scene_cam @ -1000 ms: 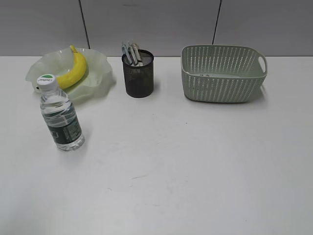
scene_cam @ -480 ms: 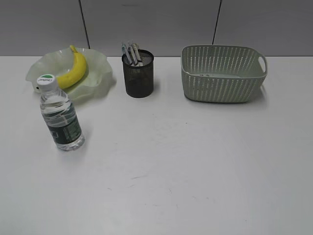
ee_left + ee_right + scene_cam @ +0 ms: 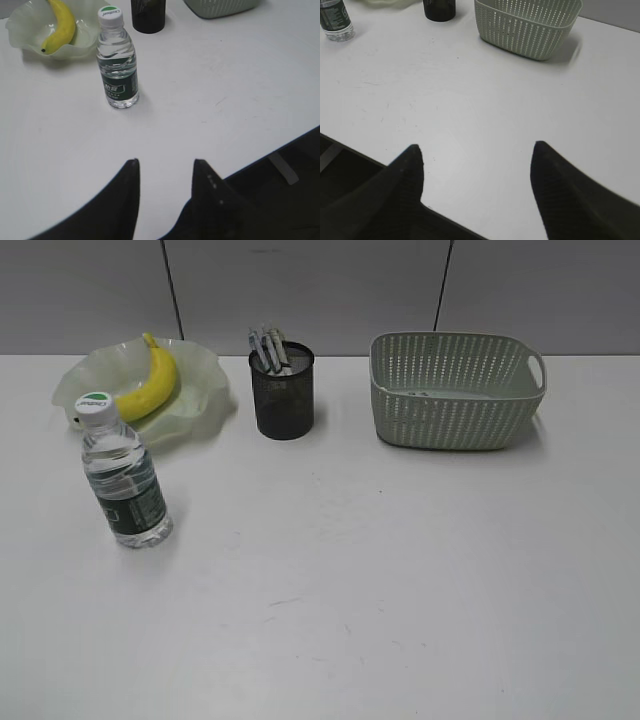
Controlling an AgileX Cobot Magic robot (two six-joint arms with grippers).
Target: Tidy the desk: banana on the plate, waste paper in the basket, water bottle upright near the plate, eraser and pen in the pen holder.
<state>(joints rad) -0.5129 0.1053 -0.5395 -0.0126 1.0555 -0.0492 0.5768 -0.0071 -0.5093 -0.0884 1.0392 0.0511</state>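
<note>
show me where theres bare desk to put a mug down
The desk is bare in front of the pen holder and basket, right of the water bottle. It is crowded at back left, around the plate holding the banana.

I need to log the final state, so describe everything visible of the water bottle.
The water bottle is clear ribbed plastic with a dark green label low on its body and a white cap marked green. It holds clear liquid almost to the neck. It stands upright on the desk, just in front of the plate, apart from it. Nothing else touches it; neither gripper is near.
</note>
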